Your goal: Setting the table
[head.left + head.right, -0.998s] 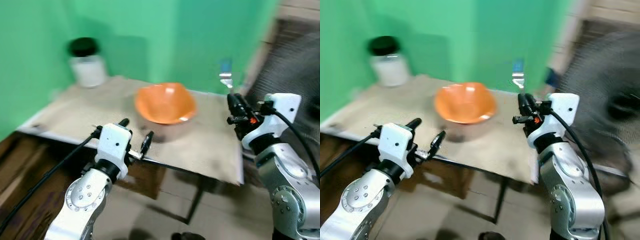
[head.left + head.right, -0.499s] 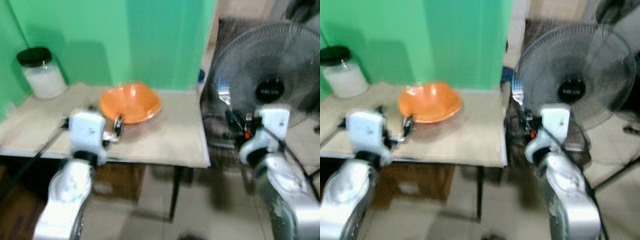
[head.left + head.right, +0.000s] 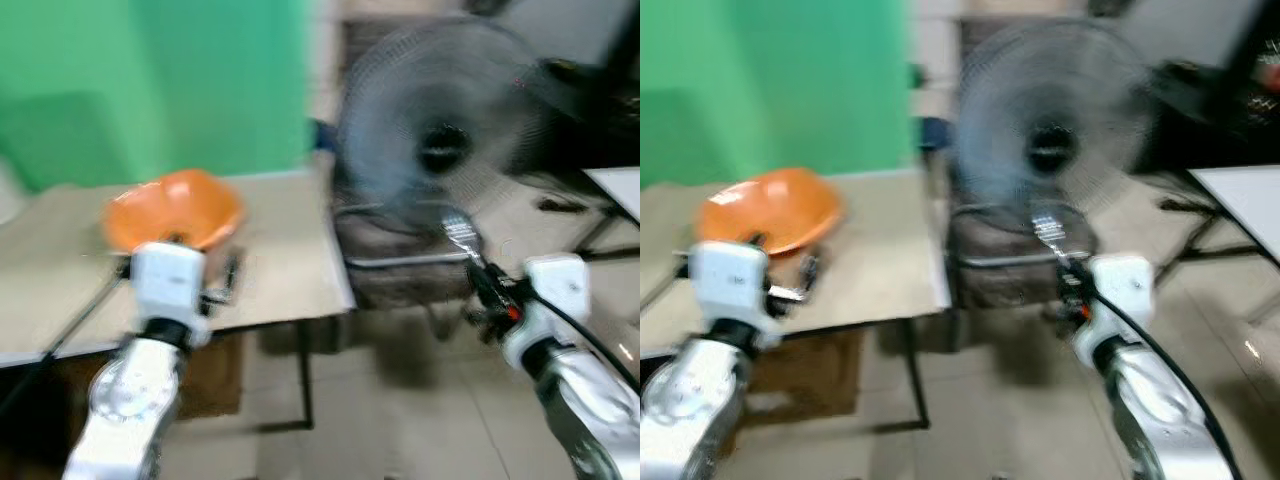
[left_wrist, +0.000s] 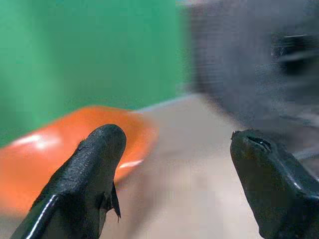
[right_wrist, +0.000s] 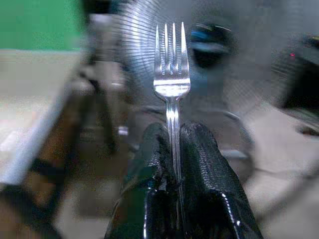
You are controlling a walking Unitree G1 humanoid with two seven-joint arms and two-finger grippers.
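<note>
Nearest to me, I see my right gripper [image 5: 172, 154] closed tight on a silver fork [image 5: 171, 74] with tines up, off the table's [image 3: 290, 250] right side, my left gripper [image 4: 179, 164] wide open and holding nothing above the tabletop near the orange bowl [image 3: 172, 208], and a blurred standing fan [image 3: 440, 140] behind.

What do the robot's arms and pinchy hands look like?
Both arms are shiny silver metal with round joints and white box-shaped wrists. A black cable runs along each. The left gripper and right gripper each have two long black fingers. A small red-orange spot marks the right wrist.
</note>
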